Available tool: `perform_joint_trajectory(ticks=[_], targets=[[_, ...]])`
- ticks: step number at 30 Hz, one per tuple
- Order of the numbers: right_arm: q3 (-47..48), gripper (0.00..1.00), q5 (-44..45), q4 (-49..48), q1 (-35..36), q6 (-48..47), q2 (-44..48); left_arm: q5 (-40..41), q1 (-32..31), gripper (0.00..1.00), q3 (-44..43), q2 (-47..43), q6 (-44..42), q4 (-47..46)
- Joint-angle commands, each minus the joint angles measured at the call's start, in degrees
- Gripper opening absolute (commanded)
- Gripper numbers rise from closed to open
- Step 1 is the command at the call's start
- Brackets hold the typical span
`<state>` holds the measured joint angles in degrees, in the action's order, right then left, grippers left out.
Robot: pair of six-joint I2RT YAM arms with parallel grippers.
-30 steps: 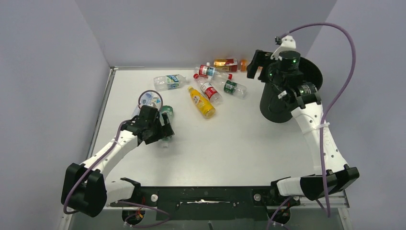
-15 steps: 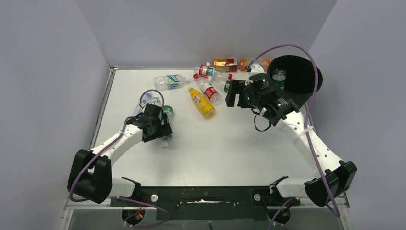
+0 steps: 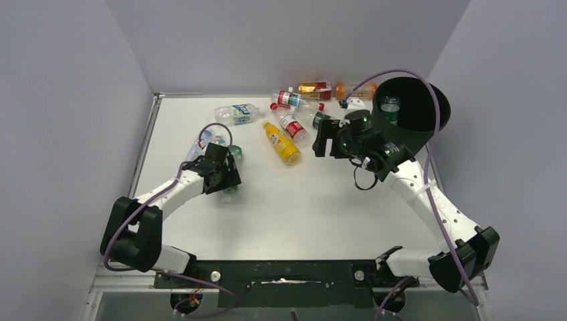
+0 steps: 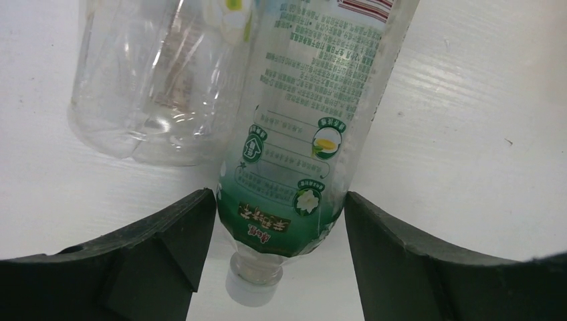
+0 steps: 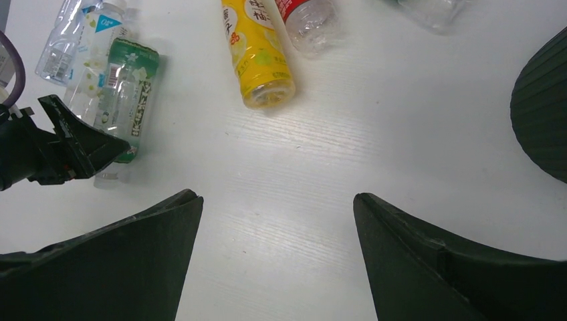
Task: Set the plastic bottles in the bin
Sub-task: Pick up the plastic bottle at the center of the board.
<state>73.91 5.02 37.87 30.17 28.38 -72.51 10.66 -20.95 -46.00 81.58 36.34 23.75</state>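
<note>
My left claw (image 4: 279,200) is narrowed around the green-labelled bottle (image 4: 301,134), a finger against each side just above its white cap. The bottle lies flat on the white table (image 4: 468,134), cap end toward the wrist. A clear bottle (image 4: 154,87) lies just beside it at 10 o'clock, the two touching along their sides. From above, this pair sits at about 9 o'clock on the table. My right claw (image 5: 277,200) stands wide with nothing between its fingers, over bare table near the middle right. From it, the yellow bottle (image 5: 257,53) lies at 12 o'clock, base toward the camera. The bin (image 3: 411,107) stands upright at 2 o'clock, in the far right corner, with one green-labelled bottle in the bin (image 3: 390,105) showing. The other bottles lie scattered along the far edge around 12 o'clock, among them a red-labelled bottle (image 3: 297,100) and a blue-labelled bottle (image 3: 235,114).
</note>
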Motion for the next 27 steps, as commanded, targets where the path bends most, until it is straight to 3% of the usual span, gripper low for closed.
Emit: perform_joint_trajectory(ticks=[1, 10, 20, 27], targets=[[-0.25, 0.86, 0.61, -1.60, 0.71, 0.62, 1.46, 0.85, -0.14, 0.65, -0.25, 0.83, -0.65, -4.27], [0.77, 0.86, 1.43, 2.15, 1.20, 0.48, -0.02, -0.96, -0.77, 0.46, 1.50, 0.86, 0.57, -6.00], [9.52, 0.86, 0.18, 10.96, 1.01, -0.54, -6.19, -8.04, -2.94, 0.43, 12.24, -4.38, 6.51, -17.45], [15.19, 0.86, -0.52, 13.92, 1.03, 4.29, -8.50, -10.20, -6.78, 0.42, 14.26, -11.25, 7.95, -18.04]])
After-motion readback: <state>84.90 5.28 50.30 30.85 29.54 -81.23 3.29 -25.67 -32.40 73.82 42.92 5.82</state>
